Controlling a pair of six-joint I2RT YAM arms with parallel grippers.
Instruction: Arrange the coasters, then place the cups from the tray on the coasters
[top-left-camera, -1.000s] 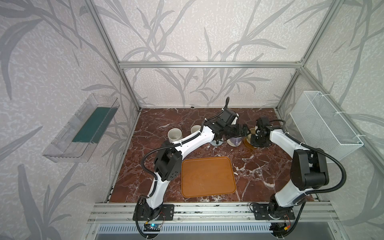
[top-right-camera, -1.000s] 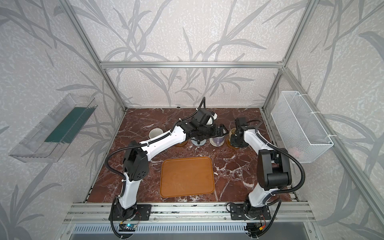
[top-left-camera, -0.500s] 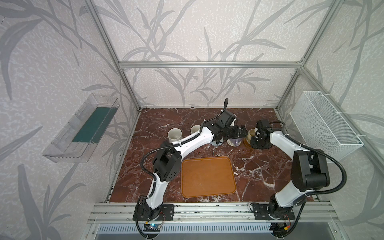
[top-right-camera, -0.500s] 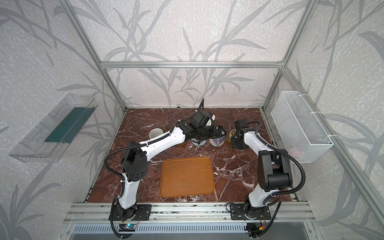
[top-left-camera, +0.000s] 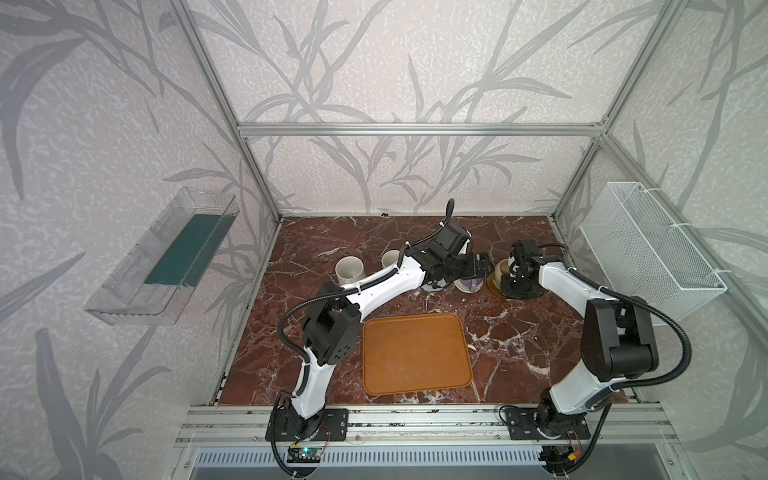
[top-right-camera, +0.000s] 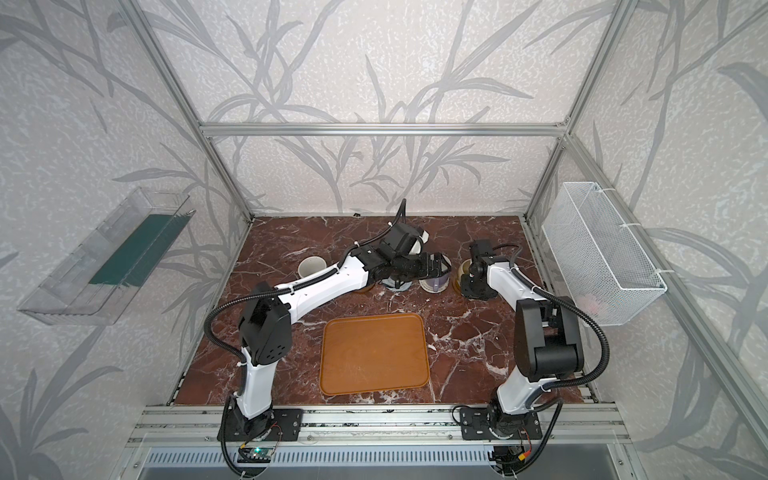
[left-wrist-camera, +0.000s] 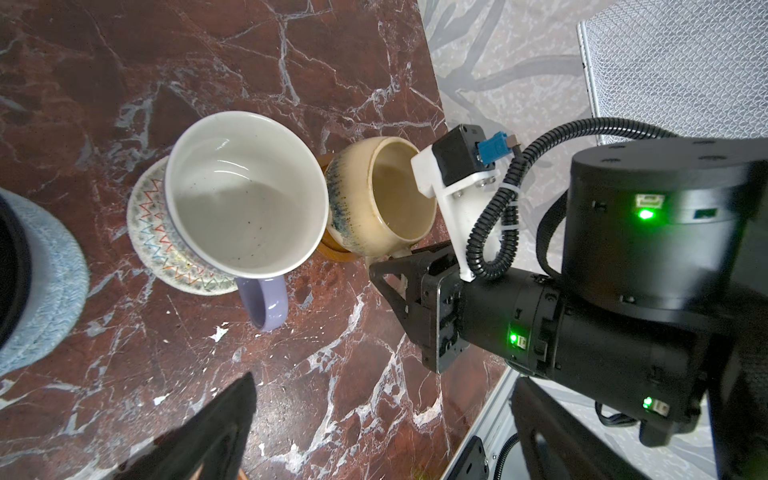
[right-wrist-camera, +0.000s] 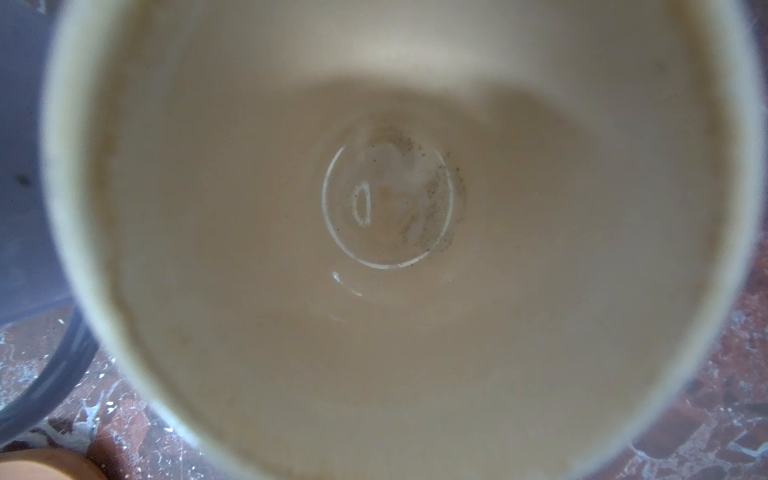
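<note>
Fig.: cream-yellow cup (left-wrist-camera: 378, 199) upright on brown coaster (left-wrist-camera: 332, 249), at right end of cup row toward back of surface (top-left-camera: 519, 345). It is just beside lavender cup (left-wrist-camera: 245, 195), which sits on zigzag woven coaster (left-wrist-camera: 149, 232). R claw (left-wrist-camera: 395, 262) at cream-yellow cup's handle side; grip state can't be told. L claw (top-left-camera: 478, 266) released, spread wide above lavender cup. Tray (top-left-camera: 415, 353) nearer front.

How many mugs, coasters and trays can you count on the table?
Handled mugs: 5: white mug, pale mug, black mug (mostly hidden), lavender mug, cream-yellow mug
Round coasters showing: 4: grey-blue woven coaster, cream zigzag coaster, two smooth brown coasters
Flat orange-brown tray: 1
Total: 10
</note>
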